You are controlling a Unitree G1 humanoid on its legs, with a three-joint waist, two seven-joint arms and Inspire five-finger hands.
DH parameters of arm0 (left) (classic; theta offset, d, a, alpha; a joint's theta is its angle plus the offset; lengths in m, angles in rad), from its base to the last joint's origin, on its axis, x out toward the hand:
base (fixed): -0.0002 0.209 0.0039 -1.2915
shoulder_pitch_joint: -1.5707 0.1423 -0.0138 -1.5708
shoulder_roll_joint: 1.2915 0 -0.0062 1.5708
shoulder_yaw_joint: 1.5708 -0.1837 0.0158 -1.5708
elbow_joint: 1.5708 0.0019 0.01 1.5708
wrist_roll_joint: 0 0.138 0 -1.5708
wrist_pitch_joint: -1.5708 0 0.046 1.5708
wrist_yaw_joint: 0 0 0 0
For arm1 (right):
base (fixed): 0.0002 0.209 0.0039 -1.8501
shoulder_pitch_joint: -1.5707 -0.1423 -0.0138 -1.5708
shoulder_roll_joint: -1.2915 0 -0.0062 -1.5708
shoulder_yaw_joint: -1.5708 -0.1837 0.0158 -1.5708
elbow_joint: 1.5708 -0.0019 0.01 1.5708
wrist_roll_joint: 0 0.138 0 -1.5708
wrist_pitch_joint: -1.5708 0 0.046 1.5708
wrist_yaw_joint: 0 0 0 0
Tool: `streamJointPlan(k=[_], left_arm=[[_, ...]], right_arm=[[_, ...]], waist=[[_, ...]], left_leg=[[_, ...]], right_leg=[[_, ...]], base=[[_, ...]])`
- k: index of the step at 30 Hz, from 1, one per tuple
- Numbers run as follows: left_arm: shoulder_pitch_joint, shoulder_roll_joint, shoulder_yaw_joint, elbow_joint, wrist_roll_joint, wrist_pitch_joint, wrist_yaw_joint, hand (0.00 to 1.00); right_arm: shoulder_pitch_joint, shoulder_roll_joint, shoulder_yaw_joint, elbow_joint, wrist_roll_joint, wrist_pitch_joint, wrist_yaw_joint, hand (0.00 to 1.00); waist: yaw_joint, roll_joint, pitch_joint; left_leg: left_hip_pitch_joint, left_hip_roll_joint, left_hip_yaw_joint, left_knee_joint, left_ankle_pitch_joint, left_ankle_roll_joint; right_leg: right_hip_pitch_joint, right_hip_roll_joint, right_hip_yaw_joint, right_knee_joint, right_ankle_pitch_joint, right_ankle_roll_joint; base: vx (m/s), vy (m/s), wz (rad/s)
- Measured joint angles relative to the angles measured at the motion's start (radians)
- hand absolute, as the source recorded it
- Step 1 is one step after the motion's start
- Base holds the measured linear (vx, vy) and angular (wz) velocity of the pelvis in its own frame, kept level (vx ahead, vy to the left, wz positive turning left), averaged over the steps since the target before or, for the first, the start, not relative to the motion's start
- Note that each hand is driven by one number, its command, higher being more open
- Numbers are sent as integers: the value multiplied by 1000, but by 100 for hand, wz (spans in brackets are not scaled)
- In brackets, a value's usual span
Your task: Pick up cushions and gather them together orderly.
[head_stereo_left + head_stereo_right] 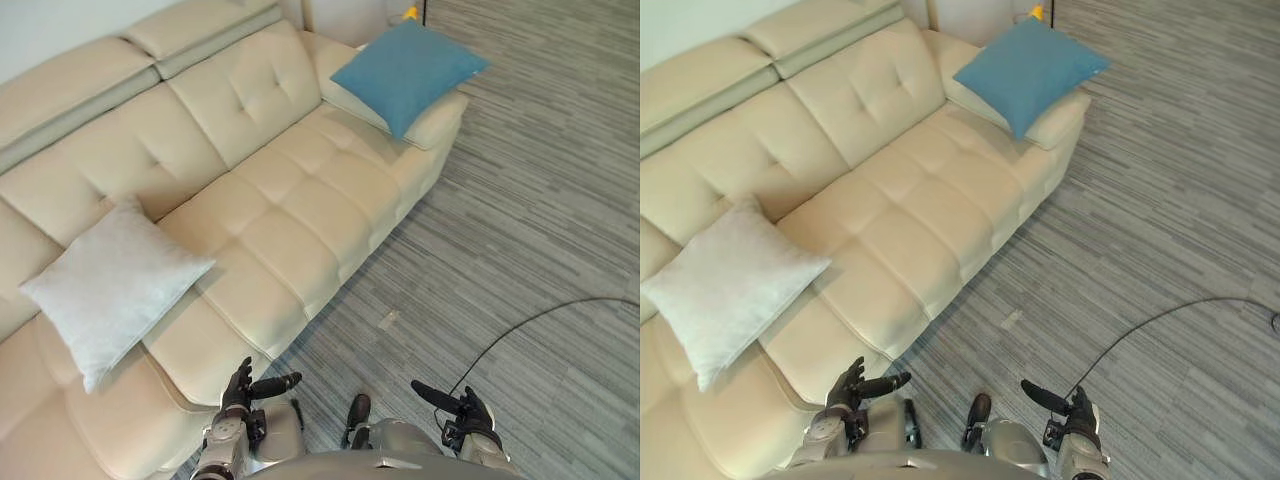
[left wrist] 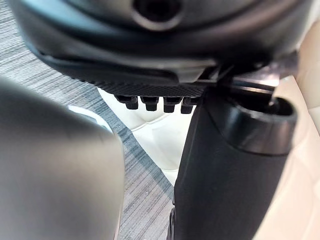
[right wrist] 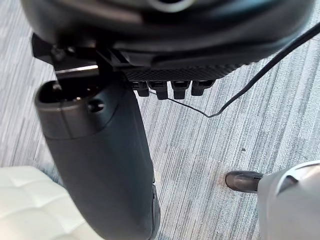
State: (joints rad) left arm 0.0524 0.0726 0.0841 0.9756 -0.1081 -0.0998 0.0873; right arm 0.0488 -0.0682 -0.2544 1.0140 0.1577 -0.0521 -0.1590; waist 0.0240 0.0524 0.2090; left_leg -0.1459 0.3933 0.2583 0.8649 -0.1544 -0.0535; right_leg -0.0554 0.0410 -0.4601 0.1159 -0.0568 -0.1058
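"Cushions, has either hand got hold of one?"

"No. The left hand's (image 1: 240,392) fingers (image 2: 160,104) are loosely extended in a row, with the thumb (image 1: 276,382) sticking out sideways toward the frame's middle. Nothing lies between them. The right hand (image 1: 467,410) is much the same: fingers (image 3: 171,90) relaxed, thumb (image 1: 434,395) stretched toward the left, grasping nothing."

"Where do the hands sit?"

"Both are low at the bottom edge of the head views, the left one at lower centre-left and the right one at lower right. The left hand hovers just beside the front edge of the cream sofa (image 1: 285,215). The right hand is over the grey striped carpet (image 1: 530,200), well clear of the sofa."

"And the cushions themselves?"

"The white cushion (image 1: 108,288) lies at the left of the frame on the sofa's seat. It is turned like a diamond, with its top corner against the backrest and its lowest corner pointing toward the bottom left. It is near the left hand but not touching it. The blue cushion (image 1: 408,68) is at the upper right, resting on the armrest at the sofa's other end, also turned corner-down."

"Are they close together?"

"Well apart, with the tufted seat bare between them."
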Motion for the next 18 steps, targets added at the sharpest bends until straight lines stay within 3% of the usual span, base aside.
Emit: streamJointPlan(k=[1,2,3,4,7,8,9,10,13,14,15,16,18], left_arm=[[-3,-3,-3,-3,0,2,-3,100],[-3,-5,0,-13,-4,2,-4,100],[-3,-5,-2,-39,-4,-1,-1,100],[-4,-11,-2,-52,-4,-1,2,100],[-4,-17,-1,-51,-4,1,6,100],[-1,-24,1,-52,-9,0,12,100],[-1,-26,1,-50,-9,0,13,100],[1,-26,0,-50,-10,0,13,100],[4,-23,-3,-48,-6,4,8,100],[5,-13,-2,-46,-5,5,5,100],[7,-11,-3,-45,-4,6,4,100],[8,-10,-4,-39,-3,9,3,100],[9,4,-29,-36,-2,12,3,100]], right_arm=[[-7,-2,0,1,1,0,-4,100],[-12,-2,0,0,1,-2,-5,100],[-15,-3,-2,-1,1,-4,-7,100],[-15,-2,-3,-2,1,-4,-8,100],[-11,6,-11,-3,2,-4,-18,100],[-8,16,-18,-3,2,-3,-23,100],[-6,18,-19,-4,2,-4,-24,100],[-2,25,-18,-3,1,-3,-24,100],[25,44,-17,-48,1,-4,-25,100],[31,49,-18,-43,0,-3,-25,100],[35,52,-18,-43,0,-3,-24,100],[36,56,-16,-43,-1,-3,-22,100],[32,55,-6,-43,-2,-2,-14,100]], waist=[[3,-13,6],[3,-18,9],[13,-35,17],[27,-34,17],[32,-27,19],[41,-21,14],[48,-17,9],[65,-15,-2],[69,-20,-18],[70,-43,-25],[69,-47,-30],[69,-54,-37],[67,-61,-37]], left_leg=[[-37,-65,-27,-8,-55,-1],[-57,-96,-31,-20,-74,0],[-106,-169,-51,-100,-88,-2],[-131,-229,-92,-231,-86,-10],[-148,-303,-187,-465,-51,-30],[-145,-332,-257,-591,-12,-38],[-148,-334,-276,-610,2,-33],[-147,-333,-299,-603,41,-6],[-108,-325,-268,-585,103,15],[-82,-328,-227,-567,77,17],[-73,-328,-215,-566,66,19],[-44,-328,-185,-565,40,27],[4,-329,-158,-566,3,36]], right_leg=[[5,-4,34,-2,-2,-3],[7,-8,51,-5,-2,-3],[8,-11,89,-23,-2,-2],[12,-6,113,-42,-1,-1],[34,11,155,-72,5,7],[42,33,202,-87,6,9],[45,42,217,-92,7,10],[46,55,250,-89,6,9],[30,56,334,13,-69,42],[7,32,360,111,-135,86],[-2,25,363,146,-154,115],[-41,4,358,264,-193,185],[-92,-35,304,443,-206,227]], base=[[118,-30,-80],[88,-108,-80],[92,-97,-90],[75,-68,-94],[146,-25,-75],[172,-10,-83],[238,10,-119],[345,45,-125],[411,62,-93],[403,80,-67],[386,87,-67],[307,70,-46],[341,75,-43]])
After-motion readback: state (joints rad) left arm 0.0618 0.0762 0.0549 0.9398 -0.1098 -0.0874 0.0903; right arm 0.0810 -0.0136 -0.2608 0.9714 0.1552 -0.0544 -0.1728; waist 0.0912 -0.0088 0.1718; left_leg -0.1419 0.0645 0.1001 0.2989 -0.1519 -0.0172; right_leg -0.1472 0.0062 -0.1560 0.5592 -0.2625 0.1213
